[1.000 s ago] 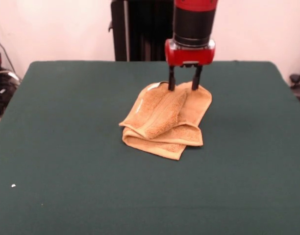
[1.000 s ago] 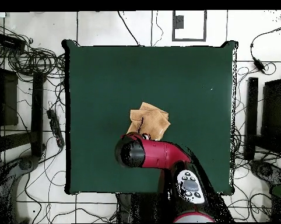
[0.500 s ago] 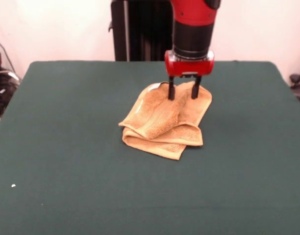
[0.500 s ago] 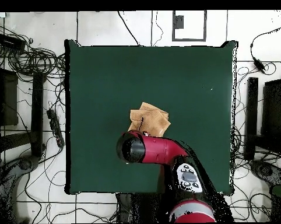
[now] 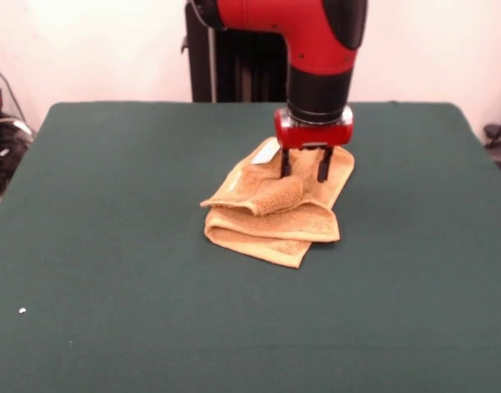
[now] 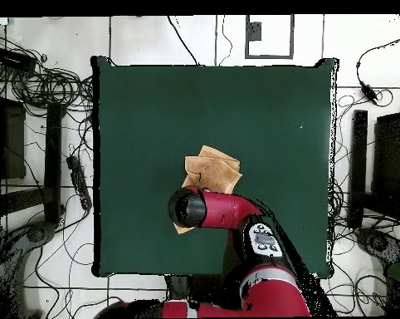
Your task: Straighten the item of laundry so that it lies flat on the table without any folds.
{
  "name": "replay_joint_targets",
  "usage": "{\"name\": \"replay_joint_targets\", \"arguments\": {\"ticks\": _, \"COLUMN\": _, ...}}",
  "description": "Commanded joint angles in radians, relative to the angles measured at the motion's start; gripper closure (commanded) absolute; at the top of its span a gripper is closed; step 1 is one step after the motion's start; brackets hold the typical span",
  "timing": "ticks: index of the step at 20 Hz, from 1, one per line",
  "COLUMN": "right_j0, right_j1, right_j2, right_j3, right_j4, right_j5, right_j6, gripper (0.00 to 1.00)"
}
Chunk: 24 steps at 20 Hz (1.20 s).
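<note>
Crumpled golden-tan terry towel (image 5: 271,205) near the middle of the broad dark green felt counter (image 5: 111,270), folded over itself, directly under the red-and-black gripper (image 5: 303,168); black fingers (image 5: 286,164) parted, straddling a raised fold at the far edge; ample bare felt all round for spreading.

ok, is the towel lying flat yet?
No, in the front view the towel lies bunched in stacked folds on the table.
</note>
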<state>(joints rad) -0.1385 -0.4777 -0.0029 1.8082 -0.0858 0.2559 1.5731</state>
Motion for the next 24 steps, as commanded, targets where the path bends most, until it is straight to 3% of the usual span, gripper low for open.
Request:
{"name": "replay_joint_targets", "arguments": {"ticks": 1, "right_j0": 0.014, "right_j1": 0.115, "right_j2": 0.084, "right_j3": -0.055, "right_j4": -0.063, "right_j5": -0.088, "right_j6": 0.083, "gripper": 0.00}}
{"name": "replay_joint_targets", "arguments": {"ticks": 7, "right_j0": 0.000, "right_j1": 0.150, "right_j2": 0.073, "right_j3": -0.043, "right_j4": -0.124, "right_j5": -0.193, "right_j6": 0.100, "gripper": 0.00}}
{"name": "replay_joint_targets", "arguments": {"ticks": 8, "right_j0": 0.008, "right_j1": 0.152, "right_j2": 0.063, "right_j3": -0.042, "right_j4": -0.135, "right_j5": -0.208, "right_j6": 0.120, "gripper": 1.00}}
{"name": "replay_joint_targets", "arguments": {"ticks": 24, "right_j0": 0.009, "right_j1": 0.151, "right_j2": 0.058, "right_j3": -0.011, "right_j4": -0.156, "right_j5": -0.202, "right_j6": 0.150, "gripper": 1.00}}
